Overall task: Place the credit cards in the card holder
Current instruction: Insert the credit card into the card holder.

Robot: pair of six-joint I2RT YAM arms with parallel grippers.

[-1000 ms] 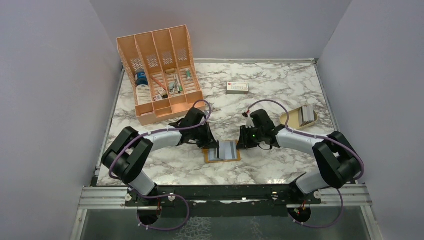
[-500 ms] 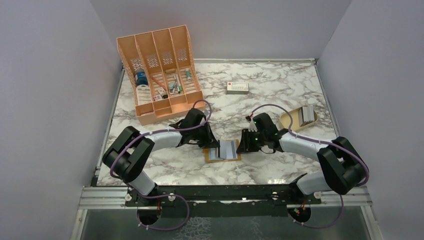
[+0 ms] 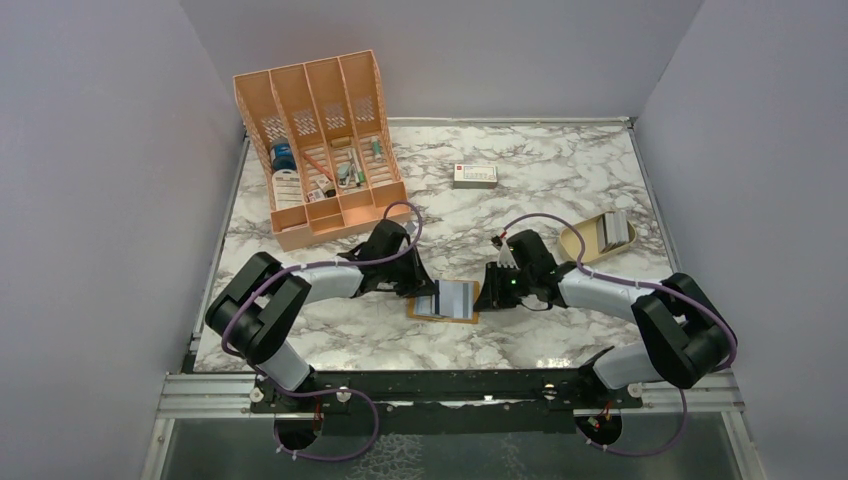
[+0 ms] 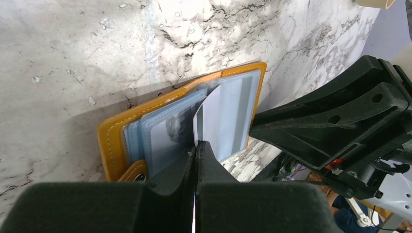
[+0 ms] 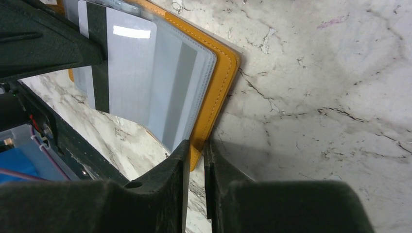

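Note:
The mustard-orange card holder [image 3: 455, 301] lies open between the two arms, its grey-blue sleeves facing up. My left gripper [image 3: 424, 290] is shut on the edge of a grey credit card, which curls up into its jaws [image 4: 196, 144]. My right gripper [image 3: 489, 289] is closed on the holder's orange right edge [image 5: 218, 82], and that corner sits between its fingertips [image 5: 197, 145]. The same grey credit card [image 5: 128, 68] with a dark stripe lies partly in the open sleeve. More grey credit cards [image 3: 614, 230] stand in the tan dish at the right.
A large orange desk organiser [image 3: 320, 140] with small items stands at the back left. A white box with a red mark [image 3: 474, 175] lies at the back centre. The tan oval dish [image 3: 580, 241] sits by the right arm. Grey walls close in both sides.
The right gripper widened, then closed on the holder's right edge. The holder has turned slightly, its right side now nearer the front. The left gripper stays shut on the card.

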